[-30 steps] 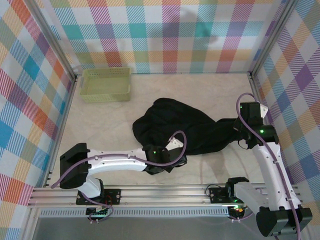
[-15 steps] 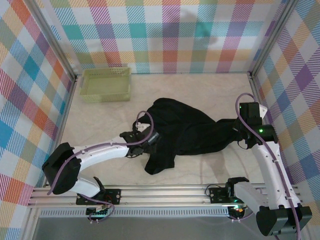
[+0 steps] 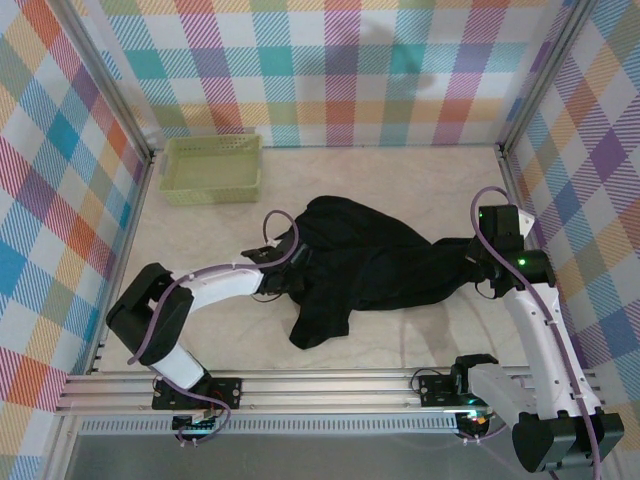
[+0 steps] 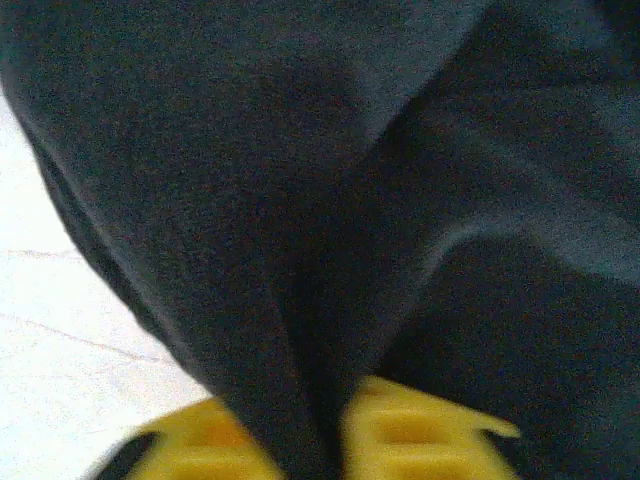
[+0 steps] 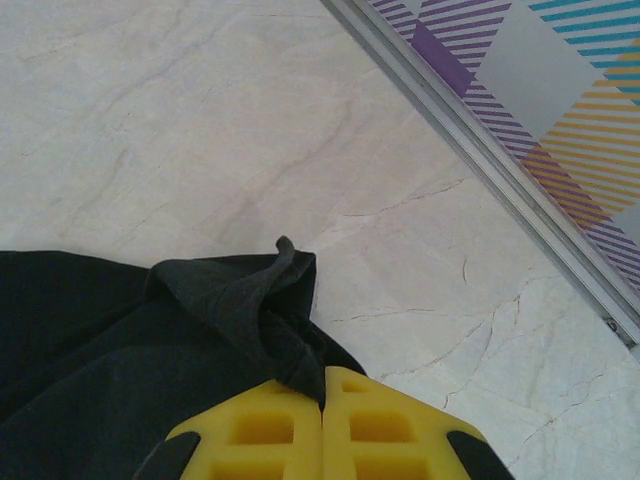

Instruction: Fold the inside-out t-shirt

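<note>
Left fingers [image 4: 200, 452]: two yellow pads closed on a ridge of black cloth that runs up between them. In the top view they sit at the left end of the garment, near the middle of the surface.
Right fingers [image 5: 265, 428]: yellow pads pressed together, pinching a bunched corner of the cloth at their tips. In the top view they meet the garment's right end, close to the right edge of the surface.
Inside-out t-shirt [image 3: 375, 262]: plain black and crumpled, not laid flat. It stretches from the left fingers across the middle of the surface [image 3: 420, 190] to the right fingers, narrowing toward the right. One flap hangs toward the near edge and a rounded bulge points toward the far edge.
Cloth at the left wrist [image 4: 300, 200]: dark folds fill most of the view, with a strip of pale surface [image 4: 50, 330] at the left.
Cloth at the right wrist [image 5: 110, 350]: a small peak of fabric stands up just beyond the pads, held in the air above the marbled surface [image 5: 250, 120].
Basket [image 3: 212, 168]: pale yellow-green lattice plastic, in the far left corner, well apart from the t-shirt.
Surroundings: a metal rail [image 5: 480, 150] borders the surface, with a plaid wall [image 5: 540, 70] behind it.
</note>
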You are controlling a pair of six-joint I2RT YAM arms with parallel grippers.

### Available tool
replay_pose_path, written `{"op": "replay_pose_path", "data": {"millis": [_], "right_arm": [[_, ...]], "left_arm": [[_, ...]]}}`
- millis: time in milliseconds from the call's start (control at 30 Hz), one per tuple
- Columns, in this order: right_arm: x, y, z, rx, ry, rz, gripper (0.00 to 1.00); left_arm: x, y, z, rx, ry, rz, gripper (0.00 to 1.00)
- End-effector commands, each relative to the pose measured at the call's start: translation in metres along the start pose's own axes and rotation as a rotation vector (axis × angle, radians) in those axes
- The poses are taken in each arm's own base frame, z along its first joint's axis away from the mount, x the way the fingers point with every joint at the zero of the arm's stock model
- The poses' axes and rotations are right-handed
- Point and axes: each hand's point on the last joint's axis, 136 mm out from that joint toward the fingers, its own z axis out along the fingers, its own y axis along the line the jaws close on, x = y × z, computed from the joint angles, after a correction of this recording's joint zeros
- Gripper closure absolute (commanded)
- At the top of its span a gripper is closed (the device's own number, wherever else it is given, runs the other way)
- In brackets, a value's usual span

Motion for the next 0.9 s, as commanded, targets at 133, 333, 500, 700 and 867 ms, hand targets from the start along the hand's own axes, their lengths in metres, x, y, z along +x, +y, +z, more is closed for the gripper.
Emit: {"op": "replay_pose_path", "data": {"millis": [133,333,500,700,867], "right_arm": [[-0.023,-0.013,-0.023,0.019,-0.065,0.06,1.0],[-0.022,-0.019,-0.025,0.031,-0.074,0.079,1.0],[0.001,-0.02,0.0,0.069,0.002,0.066,1.0],[-0.011,-0.025,-0.005,0.062,-0.022,0.115,1.0],[-0.013,-0.008,0.005,0.003,0.013,0.113,1.0]], "left_arm": [[-0.119,-0.004,-0.103,-0.042,-0.353,0.054,1.0],[-0.148,0.033,-0.148,-0.152,-0.506,0.026,1.0],[-0.136,0.063,-0.136,-0.286,-0.466,0.016,1.0],[-0.139,0.081,-0.177,-0.205,-0.556,-0.018,1.0],[-0.13,0.056,-0.175,-0.008,-0.542,0.019,0.88]]}}
